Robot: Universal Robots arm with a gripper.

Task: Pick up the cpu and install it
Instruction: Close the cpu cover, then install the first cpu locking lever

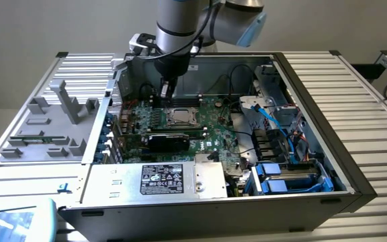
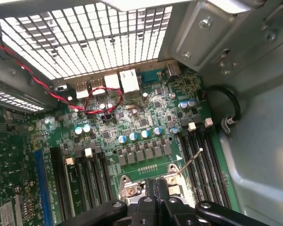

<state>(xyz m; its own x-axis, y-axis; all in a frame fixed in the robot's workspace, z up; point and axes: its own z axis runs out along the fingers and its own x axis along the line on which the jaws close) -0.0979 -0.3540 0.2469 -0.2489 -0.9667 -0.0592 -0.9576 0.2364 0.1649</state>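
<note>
The cpu (image 1: pixel 179 117), a shiny silver square, lies flat in the socket frame (image 1: pixel 179 124) in the middle of the green motherboard (image 1: pixel 213 136). My gripper (image 1: pixel 165 94) hangs just above the board, a little behind the cpu and toward the exterior view's left. It is shut, with its dark fingers (image 2: pixel 161 203) pressed together and nothing visible between them. In the wrist view the gripper (image 2: pixel 153 207) sits over the metal socket frame (image 2: pixel 131 189). A thin metal socket lever (image 2: pixel 191 162) stands raised beside it.
The open PC case (image 1: pixel 355 186) rests on a slatted metal table. A labelled silver power supply (image 1: pixel 159 180) fills the near side, and blue cables and drive bays (image 1: pixel 281 176) lie at the exterior view's right. Memory slots (image 2: pixel 207 165) flank the socket. A grey fixture tray (image 1: pixel 46 131) sits outside the case.
</note>
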